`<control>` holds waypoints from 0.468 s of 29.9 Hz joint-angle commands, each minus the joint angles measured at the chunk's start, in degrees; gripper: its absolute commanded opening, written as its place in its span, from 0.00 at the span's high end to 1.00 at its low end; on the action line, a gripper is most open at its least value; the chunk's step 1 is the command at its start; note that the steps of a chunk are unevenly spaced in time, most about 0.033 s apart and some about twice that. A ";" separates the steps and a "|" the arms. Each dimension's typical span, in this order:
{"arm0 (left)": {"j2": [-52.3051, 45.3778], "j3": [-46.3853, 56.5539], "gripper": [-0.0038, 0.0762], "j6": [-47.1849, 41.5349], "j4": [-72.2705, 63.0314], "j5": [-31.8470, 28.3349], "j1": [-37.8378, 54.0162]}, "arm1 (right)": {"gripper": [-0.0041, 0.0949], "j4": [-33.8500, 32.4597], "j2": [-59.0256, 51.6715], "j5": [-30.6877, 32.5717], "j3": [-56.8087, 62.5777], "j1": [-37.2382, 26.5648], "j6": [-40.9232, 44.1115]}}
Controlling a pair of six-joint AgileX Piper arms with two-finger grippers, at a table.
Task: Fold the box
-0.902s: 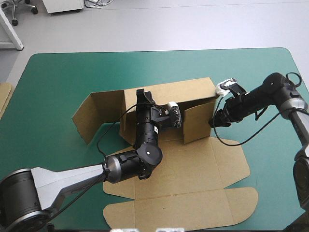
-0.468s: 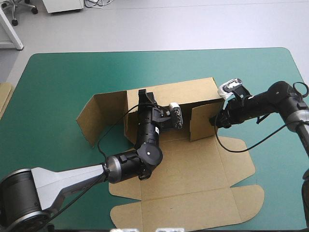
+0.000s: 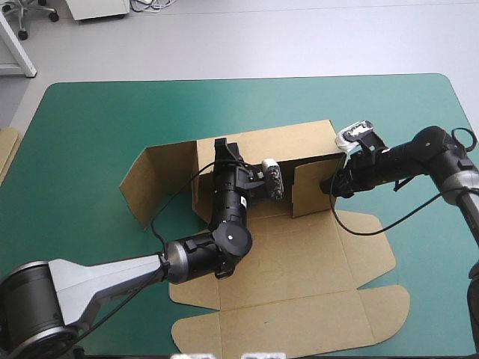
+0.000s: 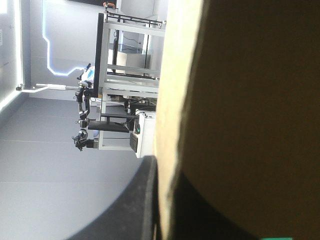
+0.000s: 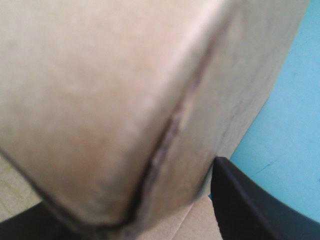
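The brown box lies mid-table with its base and lid flat. Its rear wall stands upright, a left side flap angles outward, and a right side flap is turned inward. My left gripper sits over the rear wall's top edge, shut on the board; in the left wrist view the wall's edge runs between the black fingers. My right gripper is at the wall's right corner, open. In the right wrist view that corner fills the gap between the spread fingers.
An edge of more brown board shows at the table's left edge. The teal-green cover stretches bare behind and to the left of the box, and to the right beyond my right arm.
The whole box has slid a little right and toward the near edge. The right side flap has swung further inward as my right gripper pushed at the corner. The left gripper kept its hold.
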 commanded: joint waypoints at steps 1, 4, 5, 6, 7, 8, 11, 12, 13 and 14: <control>-2.43 -1.43 0.96 -0.99 5.09 1.97 -0.23 | 0.40 3.21 -3.46 -1.76 -1.44 1.33 -0.28; -2.43 -1.43 0.96 -0.99 5.09 1.97 -0.23 | 0.40 2.75 -5.34 -4.67 -1.38 2.54 0.75; -2.43 -1.43 0.96 -0.99 5.09 1.97 -0.23 | 0.40 2.75 -5.81 -5.96 -1.30 3.11 1.05; -2.43 -1.43 0.96 -0.99 5.09 1.97 -0.23 | 0.40 2.75 -6.41 -7.12 -1.19 3.68 1.31; -2.43 -1.43 0.96 -0.99 5.09 1.97 -0.23 | 0.40 2.75 -6.76 -8.04 -1.01 4.32 1.31; -2.43 -1.43 0.96 -0.99 5.09 1.97 -0.23 | 0.40 2.75 -7.13 -9.42 -0.67 4.91 1.21; -2.51 -1.43 0.96 -0.89 5.09 1.97 -0.23 | 0.40 2.75 -8.12 -12.40 0.90 6.16 1.33; -2.51 -1.43 0.96 -0.90 5.09 1.97 -0.23 | 0.40 2.62 -8.40 -13.27 1.59 6.44 1.33; -2.51 -1.43 0.96 -0.87 5.09 1.97 -0.23 | 0.40 2.62 -8.56 -13.98 2.41 6.55 1.33; -2.51 -1.43 0.96 -0.87 5.09 1.97 -0.23 | 0.40 2.62 -8.66 -14.46 3.07 6.55 1.33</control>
